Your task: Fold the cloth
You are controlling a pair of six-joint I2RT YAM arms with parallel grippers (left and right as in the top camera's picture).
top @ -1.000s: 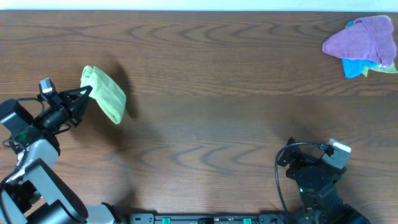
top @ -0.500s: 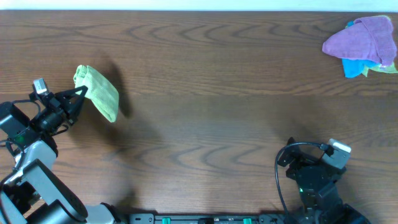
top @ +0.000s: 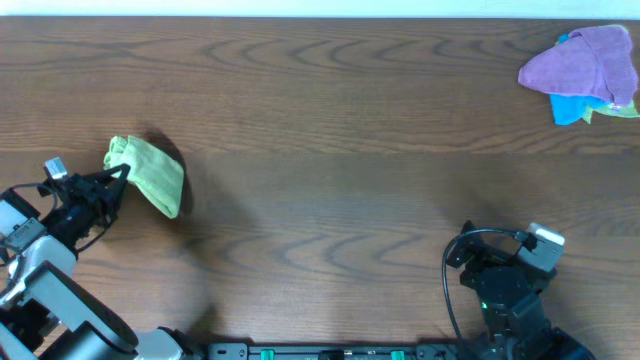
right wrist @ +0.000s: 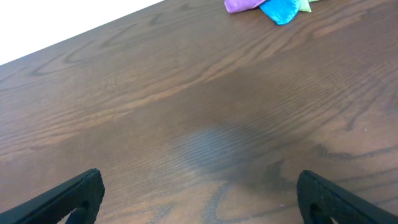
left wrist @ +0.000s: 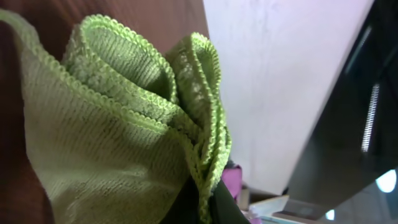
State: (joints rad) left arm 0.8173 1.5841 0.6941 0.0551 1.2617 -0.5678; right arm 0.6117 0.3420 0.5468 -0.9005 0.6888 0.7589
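The lime-green cloth (top: 152,172) hangs bunched at the far left of the table, lifted off the wood and casting a shadow beside it. My left gripper (top: 120,171) is shut on the cloth's near edge. In the left wrist view the cloth (left wrist: 118,130) fills the left half of the frame in soft folds, its stitched hem pinched between the dark jaws of the left gripper (left wrist: 205,208). My right gripper (top: 505,262) rests at the front right, far from the cloth. In the right wrist view the right gripper (right wrist: 199,193) stands open over bare wood.
A pile of a purple cloth (top: 585,62) over a bright blue cloth (top: 570,108) lies at the back right corner, also seen far off as a purple cloth (right wrist: 245,5) and blue cloth (right wrist: 280,9). The table's (top: 340,180) far edge runs along the top.
My left gripper has carried the green cloth leftward and toward the front edge. The right arm has not moved.
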